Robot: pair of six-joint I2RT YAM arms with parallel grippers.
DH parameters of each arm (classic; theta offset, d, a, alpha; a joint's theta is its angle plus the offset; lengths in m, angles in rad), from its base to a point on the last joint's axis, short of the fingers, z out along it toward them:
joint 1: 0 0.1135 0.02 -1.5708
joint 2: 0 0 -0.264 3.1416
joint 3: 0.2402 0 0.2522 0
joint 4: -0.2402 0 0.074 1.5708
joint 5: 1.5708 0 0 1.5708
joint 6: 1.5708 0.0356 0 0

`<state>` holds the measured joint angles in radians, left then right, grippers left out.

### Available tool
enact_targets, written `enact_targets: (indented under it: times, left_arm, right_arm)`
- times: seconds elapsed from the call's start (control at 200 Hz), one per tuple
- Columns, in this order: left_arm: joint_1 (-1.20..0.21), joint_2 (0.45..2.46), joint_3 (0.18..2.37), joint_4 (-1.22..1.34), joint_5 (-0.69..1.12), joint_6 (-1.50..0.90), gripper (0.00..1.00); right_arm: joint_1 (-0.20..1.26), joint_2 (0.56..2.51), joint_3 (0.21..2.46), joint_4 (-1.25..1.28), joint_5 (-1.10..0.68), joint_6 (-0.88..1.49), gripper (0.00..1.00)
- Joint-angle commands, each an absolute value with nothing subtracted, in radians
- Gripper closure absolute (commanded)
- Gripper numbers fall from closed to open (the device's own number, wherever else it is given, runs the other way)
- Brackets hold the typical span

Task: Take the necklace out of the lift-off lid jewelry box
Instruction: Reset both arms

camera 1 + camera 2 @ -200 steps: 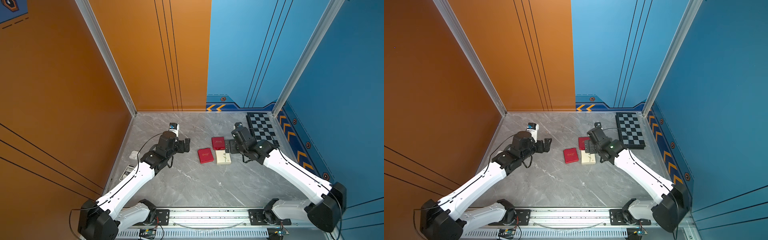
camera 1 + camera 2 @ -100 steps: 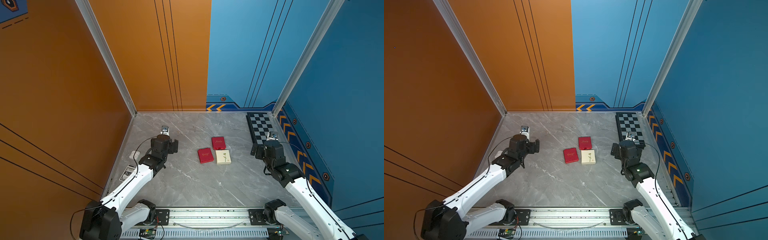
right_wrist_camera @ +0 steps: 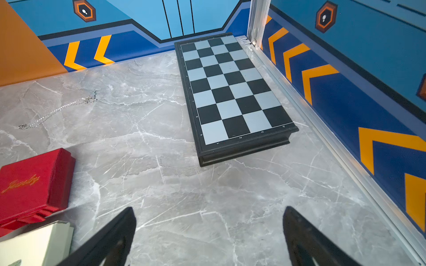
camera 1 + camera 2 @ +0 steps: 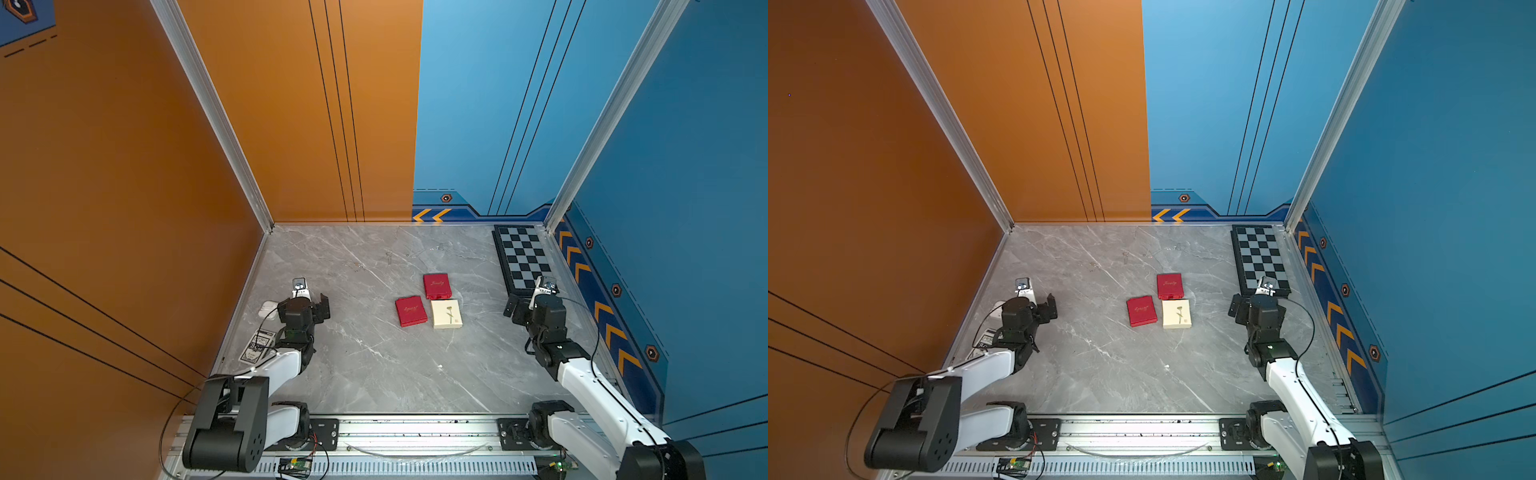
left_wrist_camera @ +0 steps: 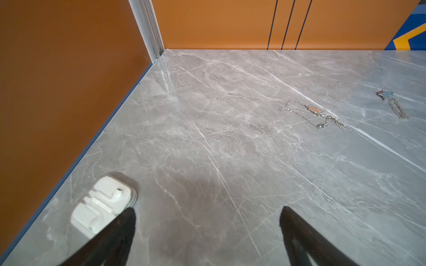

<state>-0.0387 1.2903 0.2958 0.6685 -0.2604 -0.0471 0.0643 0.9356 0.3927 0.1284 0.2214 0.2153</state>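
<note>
Three small closed boxes lie mid-table: a red one (image 4: 410, 311), a second red one (image 4: 437, 285) with gold script behind it, and a cream one (image 4: 446, 314) with a flower print. I cannot tell which has the lift-off lid. Any necklace inside them is hidden. Loose chains lie on the marble farther back: one necklace (image 5: 314, 114), another (image 5: 393, 104), and a third (image 3: 57, 110). My left gripper (image 4: 305, 307) (image 5: 207, 214) hovers open and empty at the left, well apart from the boxes. My right gripper (image 4: 536, 305) (image 3: 208, 214) is open and empty to their right.
A folded chessboard (image 4: 525, 262) (image 3: 230, 92) lies along the right wall. A white earphone case (image 5: 101, 205) and a card deck (image 4: 257, 347) sit by the left wall. The orange and blue walls enclose the table on three sides.
Both arms have drawn back from the boxes toward the near sides of the table; the right gripper was at the boxes a second ago. The boxes have not moved.
</note>
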Motion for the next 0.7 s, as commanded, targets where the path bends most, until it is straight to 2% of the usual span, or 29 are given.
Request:
enact_targets:
  times: [0.0, 0.075, 0.165, 0.24, 0.385, 0.46, 0.52, 0.581, 0.646, 0.696]
  left_arm:
    - [-0.019, 1.372, 0.275, 0.943, -0.163, -0.017, 0.02]
    - [-0.005, 1.446, 0.278, 0.994, -0.102, -0.013, 0.02]
    - [0.0, 1.599, 0.265, 1.201, -0.035, 0.001, 0.02]
    - [0.012, 1.534, 0.283, 1.062, -0.026, -0.004, 0.02]
    - [0.034, 1.562, 0.341, 0.998, 0.11, 0.017, 0.02]
    - [0.044, 1.571, 0.357, 0.979, 0.101, -0.002, 0.02]
    - [0.048, 1.567, 0.357, 0.973, 0.063, -0.018, 0.02]
    - [0.046, 1.57, 0.36, 0.97, 0.054, -0.018, 0.02]
    - [0.04, 1.567, 0.363, 0.959, 0.017, -0.023, 0.02]
    - [0.033, 1.564, 0.36, 0.958, -0.011, -0.027, 0.02]
  right_arm:
    - [0.033, 0.981, 0.345, 0.375, 0.171, 0.167, 0.0]
    - [0.016, 1.055, 0.32, 0.499, 0.17, 0.145, 0.0]
    - [-0.015, 1.204, 0.292, 0.721, 0.114, 0.143, 0.0]
    - [-0.034, 1.356, 0.288, 0.892, 0.059, 0.128, 0.0]
    - [-0.051, 1.572, 0.315, 1.07, -0.055, 0.107, 0.0]
    - [-0.048, 1.523, 0.342, 0.925, -0.092, 0.067, 0.0]
    - [-0.038, 1.565, 0.345, 0.998, -0.141, 0.057, 0.0]
    - [-0.037, 1.534, 0.36, 0.912, -0.149, 0.034, 0.0]
    - [-0.038, 1.559, 0.347, 0.984, -0.152, 0.05, 0.0]
    - [-0.04, 1.546, 0.354, 0.943, -0.145, 0.047, 0.0]
